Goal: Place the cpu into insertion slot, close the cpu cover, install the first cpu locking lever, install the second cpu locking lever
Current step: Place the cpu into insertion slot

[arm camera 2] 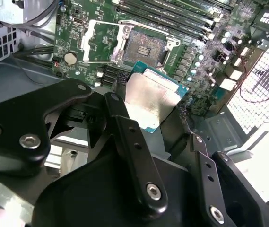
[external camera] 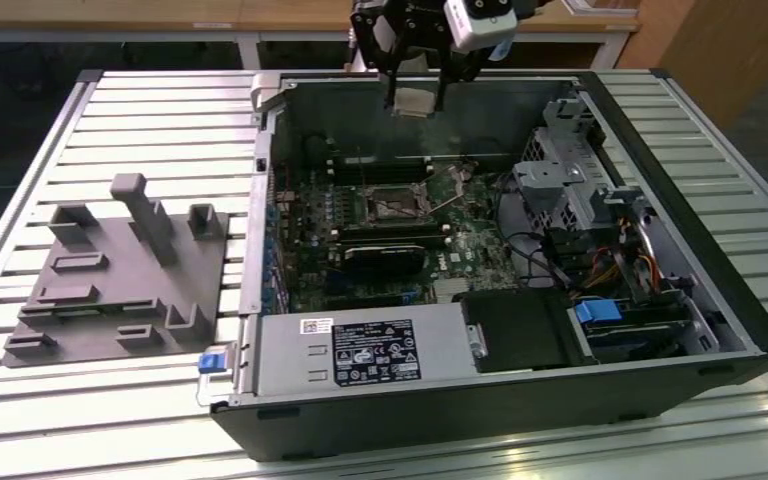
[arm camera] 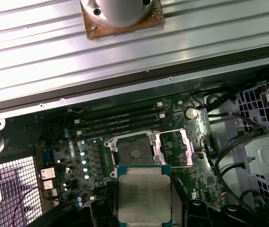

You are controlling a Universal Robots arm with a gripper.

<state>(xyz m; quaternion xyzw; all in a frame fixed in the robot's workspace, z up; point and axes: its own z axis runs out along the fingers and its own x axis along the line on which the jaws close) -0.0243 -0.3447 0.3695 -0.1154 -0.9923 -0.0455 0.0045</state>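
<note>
The open case (external camera: 491, 420) lies on the slatted table (external camera: 117, 120), with its board (external camera: 464, 250) facing up and clear overhead. High over the board, with free air all round, the gripper (external camera: 411, 100) clamps the near-square cpu (external camera: 414, 104) by two opposite edges. Its metal top shows in both wrist views. The slot (arm camera: 133, 152) sits uncovered, the cover (arm camera: 172, 147) swung open beside it.
</note>
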